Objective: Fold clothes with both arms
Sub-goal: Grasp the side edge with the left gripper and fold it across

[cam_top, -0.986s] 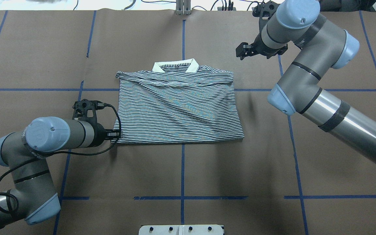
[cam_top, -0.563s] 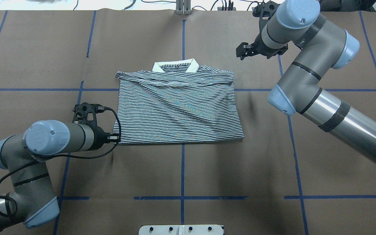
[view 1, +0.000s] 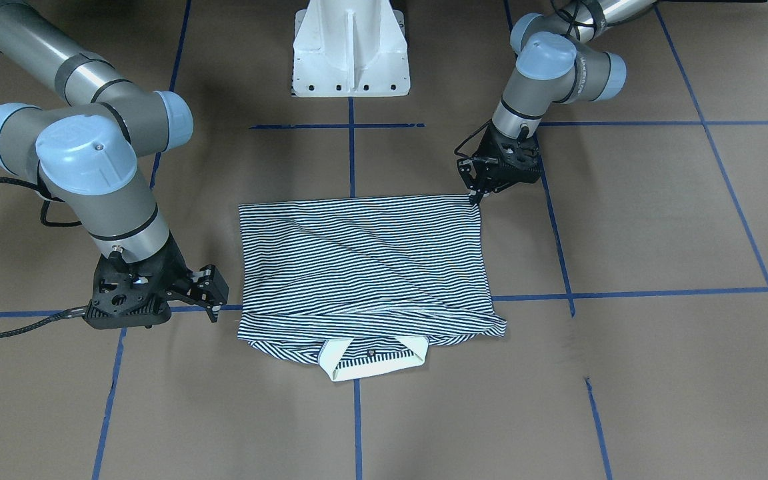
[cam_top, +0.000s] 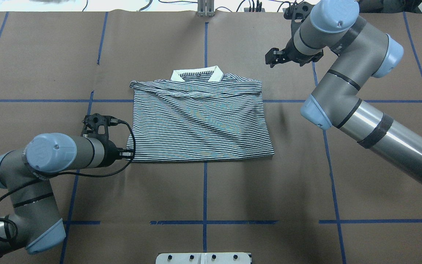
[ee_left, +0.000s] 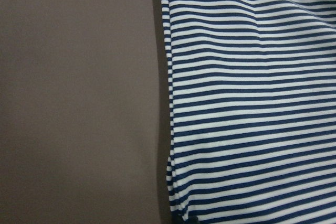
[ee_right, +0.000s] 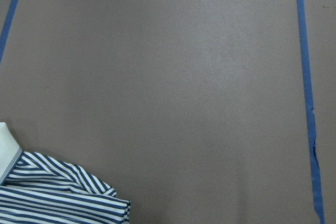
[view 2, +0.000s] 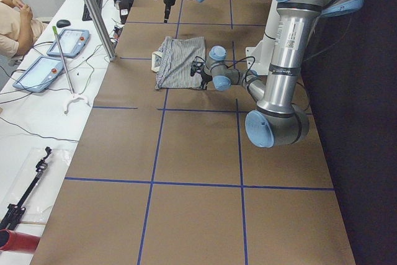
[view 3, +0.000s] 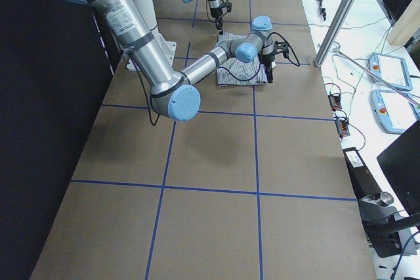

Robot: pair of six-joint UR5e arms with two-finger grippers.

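Note:
The striped polo shirt [view 1: 364,267] [cam_top: 200,121] lies folded into a rectangle in the middle of the table, its cream collar [cam_top: 196,74] on the far side from the robot. My left gripper [cam_top: 130,156] [view 1: 475,195] is low at the shirt's near-left hem corner, fingertips touching the edge. It is shut there. The left wrist view shows only the striped edge [ee_left: 252,103] on brown paper. My right gripper [cam_top: 270,58] [view 1: 214,293] hangs open beyond the shirt's far-right shoulder, clear of the cloth. A shoulder corner [ee_right: 52,198] shows in the right wrist view.
Brown paper with blue tape lines [cam_top: 205,190] covers the table. The white pedestal base [view 1: 351,47] stands at the robot's edge. A side bench with tablets [view 2: 68,41], a metal post [view 2: 93,13] and a seated person [view 2: 15,23] runs along the far side.
My left gripper has closed at the shirt's near-left hem corner. The right arm and the shirt have hardly moved.

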